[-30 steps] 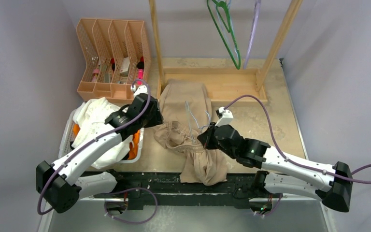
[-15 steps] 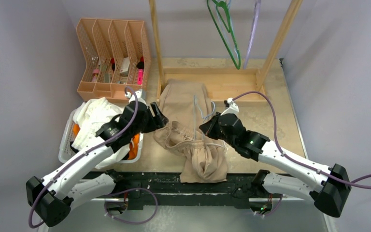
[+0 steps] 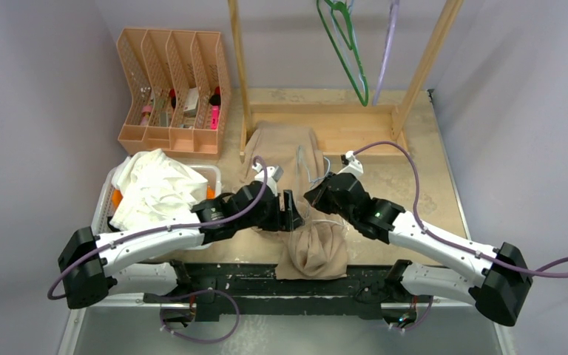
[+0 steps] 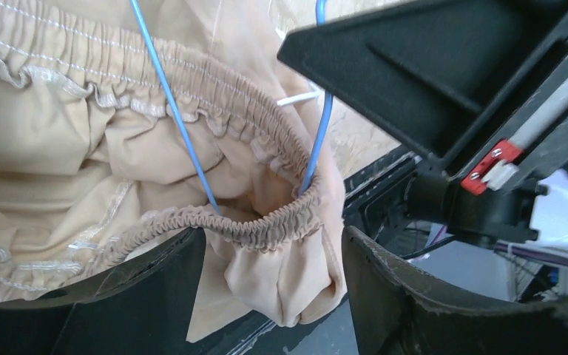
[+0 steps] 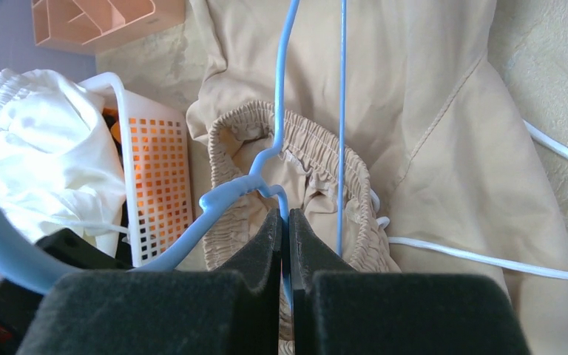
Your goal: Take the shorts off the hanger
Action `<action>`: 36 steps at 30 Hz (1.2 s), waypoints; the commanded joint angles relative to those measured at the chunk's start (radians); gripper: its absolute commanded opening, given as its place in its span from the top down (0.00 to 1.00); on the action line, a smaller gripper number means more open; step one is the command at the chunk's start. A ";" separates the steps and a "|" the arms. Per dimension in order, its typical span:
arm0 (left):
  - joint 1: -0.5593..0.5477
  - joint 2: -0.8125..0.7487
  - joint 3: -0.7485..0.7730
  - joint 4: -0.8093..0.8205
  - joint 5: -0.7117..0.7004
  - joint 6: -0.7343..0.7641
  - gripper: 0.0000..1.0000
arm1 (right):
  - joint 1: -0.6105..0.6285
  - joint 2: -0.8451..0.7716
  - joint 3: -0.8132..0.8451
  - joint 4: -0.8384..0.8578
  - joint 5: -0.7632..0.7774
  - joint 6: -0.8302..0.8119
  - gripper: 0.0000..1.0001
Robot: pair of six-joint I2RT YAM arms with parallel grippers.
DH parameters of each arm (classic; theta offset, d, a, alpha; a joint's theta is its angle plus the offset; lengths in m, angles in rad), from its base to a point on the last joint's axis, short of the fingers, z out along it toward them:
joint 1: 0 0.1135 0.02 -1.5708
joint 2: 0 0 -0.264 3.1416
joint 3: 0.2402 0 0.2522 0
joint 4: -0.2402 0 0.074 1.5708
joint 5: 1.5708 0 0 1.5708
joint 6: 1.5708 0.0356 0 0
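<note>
The beige shorts [image 3: 285, 151] lie crumpled mid-table, one leg hanging over the near edge. A thin blue wire hanger [image 5: 266, 159] runs through their elastic waistband [image 4: 266, 229]. My right gripper [image 5: 286, 222] is shut on the hanger's wire just below its twisted neck. My left gripper [image 4: 274, 288] is open, its fingers [image 4: 140, 296] straddling the near fold of the waistband without pinching it. In the top view the left gripper [image 3: 290, 211] and right gripper [image 3: 314, 198] sit close together over the shorts. White shorts [image 3: 155, 188] and orange shorts [image 3: 118, 198] lie in the basket.
A white mesh basket [image 3: 107, 200] stands at the left. Behind it is an orange file organiser [image 3: 174, 89]. A wooden rack [image 3: 325, 126] at the back carries a green hanger [image 3: 347, 52] and a purple hanger [image 3: 386, 52]. A white drawstring [image 5: 488, 259] trails to the right.
My left arm has swung right from the basket to the beige waistband, its jaws widening. The right gripper moved slightly towards the back with the hanger, and the shorts stayed bunched up under it.
</note>
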 commanded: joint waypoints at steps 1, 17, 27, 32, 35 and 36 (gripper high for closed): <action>-0.058 0.030 0.036 0.000 -0.075 0.053 0.32 | -0.004 -0.009 0.029 0.003 0.007 0.030 1.00; -0.112 0.165 0.105 -0.042 -0.209 -0.006 0.82 | -0.004 -0.039 0.031 -0.016 -0.001 0.022 1.00; -0.112 0.042 0.082 -0.284 -0.335 0.012 1.00 | -0.039 -0.075 0.114 -0.199 0.229 0.065 1.00; -0.108 -0.008 0.080 -0.384 -0.477 -0.027 1.00 | -0.058 -0.144 0.098 -0.247 0.280 0.140 1.00; -0.082 -0.013 0.139 -0.419 -0.510 0.016 1.00 | -0.060 -0.187 0.084 -0.298 0.322 0.189 1.00; -0.072 -0.007 0.161 -0.438 -0.524 0.026 1.00 | -0.062 -0.194 0.082 -0.313 0.334 0.205 1.00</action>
